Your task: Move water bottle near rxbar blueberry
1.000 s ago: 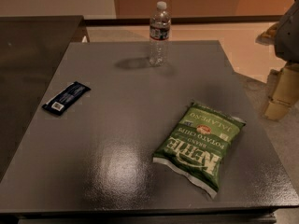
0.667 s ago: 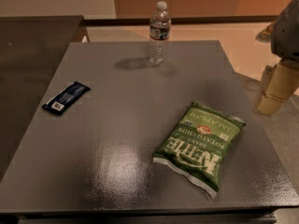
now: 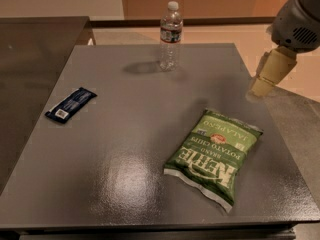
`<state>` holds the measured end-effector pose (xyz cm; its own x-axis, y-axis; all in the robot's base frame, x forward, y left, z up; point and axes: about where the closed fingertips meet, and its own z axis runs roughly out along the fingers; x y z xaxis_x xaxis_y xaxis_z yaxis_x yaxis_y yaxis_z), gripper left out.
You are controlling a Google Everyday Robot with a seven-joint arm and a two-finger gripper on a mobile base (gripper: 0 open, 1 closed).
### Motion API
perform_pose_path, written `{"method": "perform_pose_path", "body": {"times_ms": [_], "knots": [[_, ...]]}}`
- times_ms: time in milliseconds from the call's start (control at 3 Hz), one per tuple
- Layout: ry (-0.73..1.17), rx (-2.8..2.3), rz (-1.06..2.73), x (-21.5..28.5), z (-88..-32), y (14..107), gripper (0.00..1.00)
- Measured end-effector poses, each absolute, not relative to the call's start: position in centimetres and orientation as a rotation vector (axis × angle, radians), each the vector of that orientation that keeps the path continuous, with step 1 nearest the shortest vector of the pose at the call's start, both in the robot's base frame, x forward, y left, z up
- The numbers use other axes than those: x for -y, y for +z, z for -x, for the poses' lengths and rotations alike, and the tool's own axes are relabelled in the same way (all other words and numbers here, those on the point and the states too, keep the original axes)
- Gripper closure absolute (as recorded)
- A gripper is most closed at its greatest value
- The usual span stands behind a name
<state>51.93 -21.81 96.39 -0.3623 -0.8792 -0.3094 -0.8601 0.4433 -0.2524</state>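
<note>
The water bottle [image 3: 171, 36] stands upright near the far edge of the grey table [image 3: 125, 184], a little right of that edge's middle. Its white cap is on and a dark label band wraps its upper part. The plastic is clear, and how full it is cannot be made out. Nothing touches it. The gripper [image 3: 270, 74] hangs well to the bottle's right, beyond the table's right edge and above the floor, pointing down and to the left. It shows as a cream-coloured tip below the grey arm housing [image 3: 297, 16], which the frame's upper right corner cuts off. Whether the gripper is apart or together cannot be told from this angle. It holds nothing that can be seen and touches no object. The rxbar blueberry [image 3: 70, 104] lies flat near the table's left edge, well apart from the bottle, its white square at the nearer end. A green chip bag [image 3: 215, 154] lies flat on the right front part of the table, its lettering upside down to the camera. A darker counter [image 3: 35, 59] adjoins the table on the left.
</note>
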Motion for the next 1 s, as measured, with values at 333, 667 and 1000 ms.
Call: {"method": "perform_pose_path", "body": {"times_ms": [333,667,1000], "knots": [[-0.039,-2.304,1.417,21.9,-54.1,96.1,0.0],[0.053,-2.179,1.331,19.4,-60.0,95.8,0.0],[0.082,-2.129,1.305,17.5,-63.1,95.5,0.0]]}}
